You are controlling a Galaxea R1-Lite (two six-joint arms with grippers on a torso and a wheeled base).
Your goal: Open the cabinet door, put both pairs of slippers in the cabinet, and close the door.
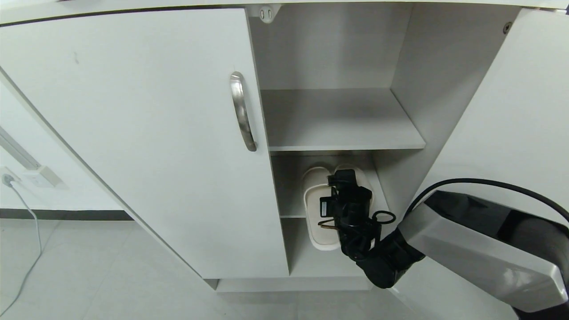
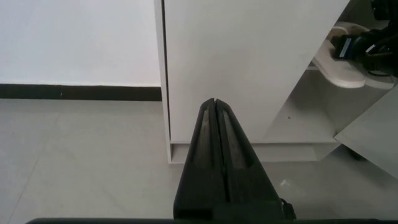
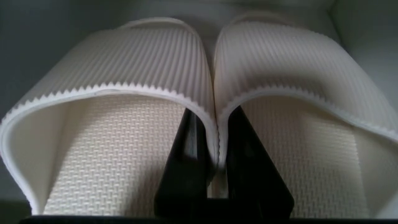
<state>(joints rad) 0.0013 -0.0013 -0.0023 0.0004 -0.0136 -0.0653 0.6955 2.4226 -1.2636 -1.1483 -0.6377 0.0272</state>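
Note:
A pair of white slippers [image 1: 316, 213] lies toes-first on the lower shelf of the white cabinet [image 1: 338, 120], heels overhanging its front edge. My right gripper [image 1: 343, 186] reaches over them from the front. In the right wrist view the right gripper [image 3: 212, 121] has its black fingers [image 3: 249, 168] shut on the touching inner walls of the ribbed slippers [image 3: 112, 74]. The left gripper [image 2: 214, 104] is shut and empty, low over the floor, pointing at the cabinet's base; the slippers [image 2: 348, 73] show at the upper right of that view.
The cabinet's left door [image 1: 133, 133] with a metal handle [image 1: 242, 111] is closed. Its right door [image 1: 515, 111] stands swung open beside my right arm. The upper shelf [image 1: 338, 133] is bare. A wall socket and cable [image 1: 9, 182] sit at the far left over grey floor.

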